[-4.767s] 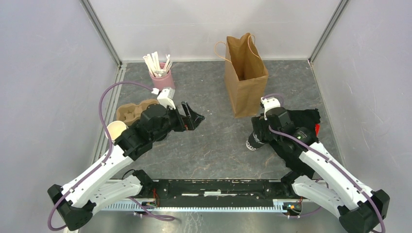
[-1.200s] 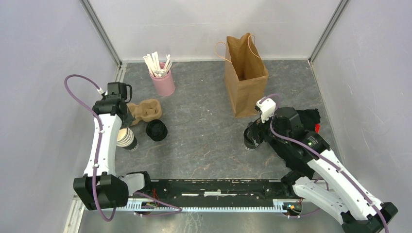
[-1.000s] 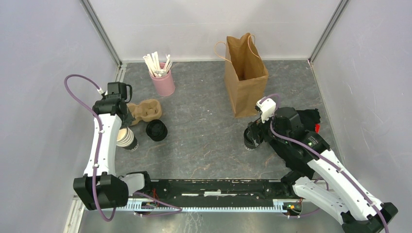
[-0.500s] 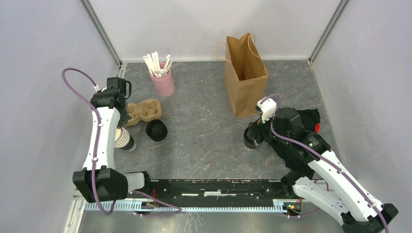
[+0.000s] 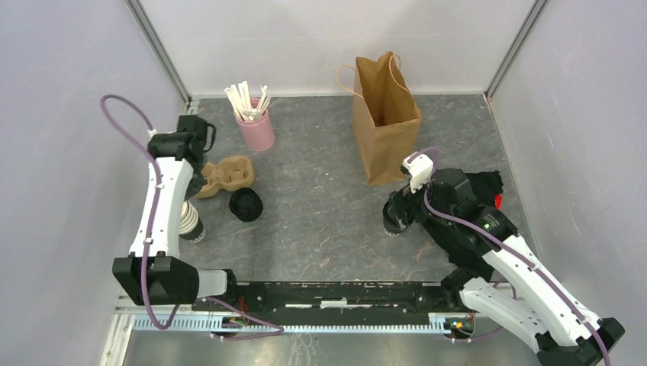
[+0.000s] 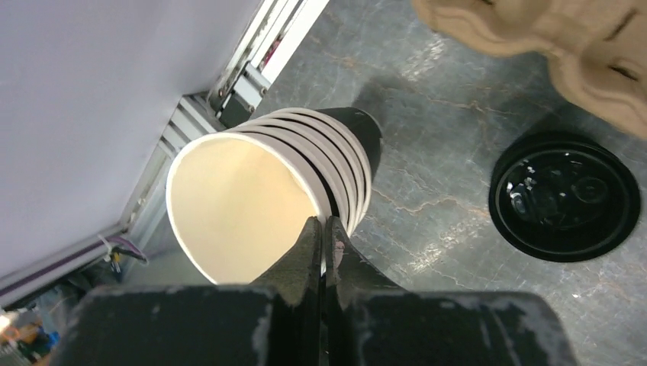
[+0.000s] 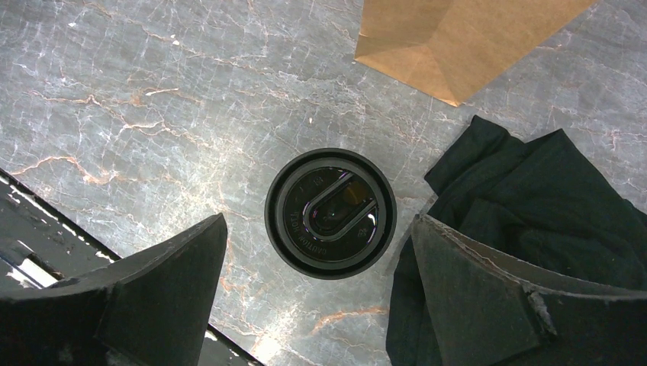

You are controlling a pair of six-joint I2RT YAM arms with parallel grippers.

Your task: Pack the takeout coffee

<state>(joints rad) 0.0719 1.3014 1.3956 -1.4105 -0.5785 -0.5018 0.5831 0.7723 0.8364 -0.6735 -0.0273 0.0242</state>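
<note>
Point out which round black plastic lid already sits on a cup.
The round black plastic lid under the open right gripper, by the brown paper bag, caps a cup. The other black lid lies loose beside the moulded cardboard carrier.

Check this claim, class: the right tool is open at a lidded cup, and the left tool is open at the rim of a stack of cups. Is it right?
No: the left tool is shut, pinching the top rim of the stack of cups, as the left wrist view shows. The right tool is open at the lidded cup.
</note>
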